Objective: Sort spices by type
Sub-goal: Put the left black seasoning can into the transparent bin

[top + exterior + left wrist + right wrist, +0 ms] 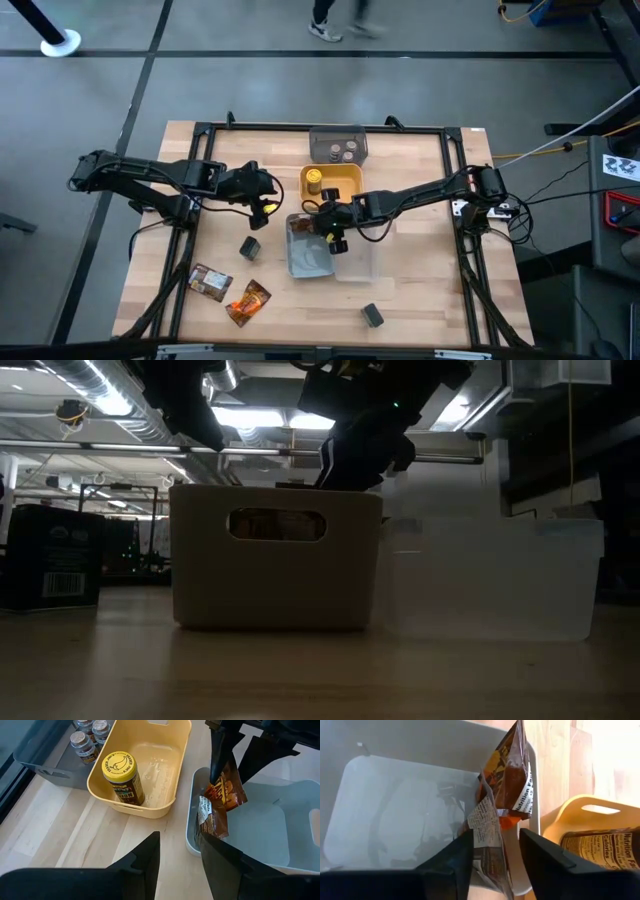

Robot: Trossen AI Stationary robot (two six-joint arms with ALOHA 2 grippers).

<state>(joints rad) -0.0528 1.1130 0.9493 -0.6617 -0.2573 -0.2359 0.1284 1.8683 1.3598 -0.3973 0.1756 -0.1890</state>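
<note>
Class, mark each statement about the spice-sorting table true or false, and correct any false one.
1. The yellow-lidded jar stands in the yellow tray. True.
2. The right gripper is above the pale-blue tray. True.
3. No foil packets remain on the bare table. False: two foil packets lie near the front left.
4. The foil packets at the pale-blue tray lie flat on its floor. False: they stand on end against its wall.
5. The small round jars sit in the grey tray. True.
6. Both dark cube boxes are in the clear tray. False: the dark cube boxes sit on the table.
</note>
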